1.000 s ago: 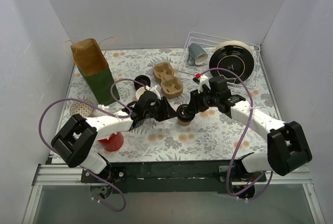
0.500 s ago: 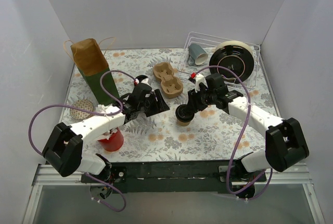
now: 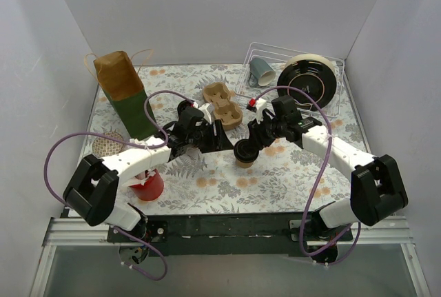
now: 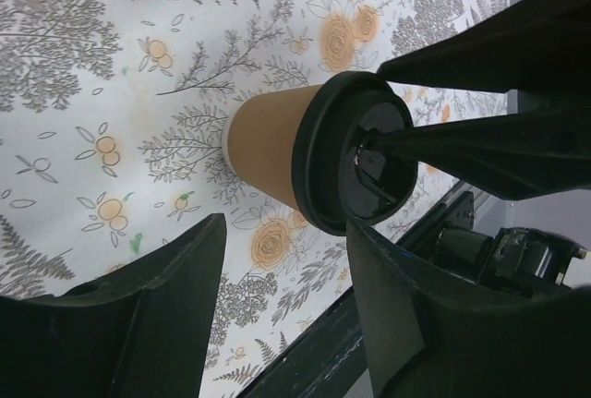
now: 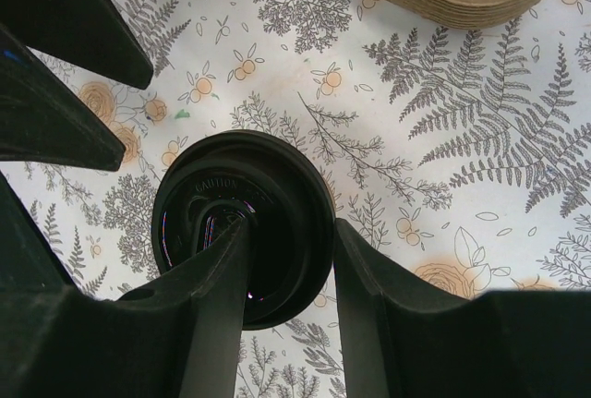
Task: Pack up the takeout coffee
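Loading step: right gripper [image 5: 292,228] pinches coffee cup [image 4: 268,144] by its lid, left gripper [image 4: 286,227] released (empty); next, lift into carrier [image 3: 222,104].

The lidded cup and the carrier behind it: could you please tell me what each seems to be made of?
The cup looks like tan kraft paper, with a matte, unshiny wall. The lid looks like glossy black plastic, judging by its reflections and raised lettering. The carrier is probably moulded paper pulp: dull brown, with soft, rounded edges.
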Tool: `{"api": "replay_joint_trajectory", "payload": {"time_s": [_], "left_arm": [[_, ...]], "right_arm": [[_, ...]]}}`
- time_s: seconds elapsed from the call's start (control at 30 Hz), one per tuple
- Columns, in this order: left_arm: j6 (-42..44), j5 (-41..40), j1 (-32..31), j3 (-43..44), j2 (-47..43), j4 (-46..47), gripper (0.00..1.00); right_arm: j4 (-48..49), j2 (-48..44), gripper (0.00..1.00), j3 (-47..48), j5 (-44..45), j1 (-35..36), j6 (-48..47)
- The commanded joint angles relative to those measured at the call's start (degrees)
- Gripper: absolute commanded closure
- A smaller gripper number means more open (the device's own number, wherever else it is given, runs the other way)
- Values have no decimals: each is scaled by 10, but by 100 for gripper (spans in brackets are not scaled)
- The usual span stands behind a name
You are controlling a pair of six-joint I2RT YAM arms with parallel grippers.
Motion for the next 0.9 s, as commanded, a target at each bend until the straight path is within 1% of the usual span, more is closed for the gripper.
{"api": "replay_joint_trajectory", "payload": {"time_s": [0.0, 0.27, 0.43, 0.57, 0.67, 0.73, 0.87], "left_arm": [[26, 49, 0, -6, 5, 45, 47], [33, 35, 0, -1, 56, 51, 50], [34, 28, 0, -7, 71, 60, 51], [30, 16, 0, -11, 83, 58, 53], [12, -22, -8, -18, 91, 24, 55], [2, -72, -24, -19, 98, 5, 56], [-3, -118, -40, -23, 125, -34, 56]], "right_arm": [[-83, 29, 55, -12, 23, 7, -50], [-72, 27, 57, -18, 22, 9, -57], [-68, 27, 58, -24, 20, 11, -59], [-61, 29, 59, -34, 19, 11, -60], [-62, 33, 61, -40, 24, 11, -58], [-54, 30, 61, -50, 19, 11, -51], [-39, 26, 61, -71, 18, 12, -42]]}}
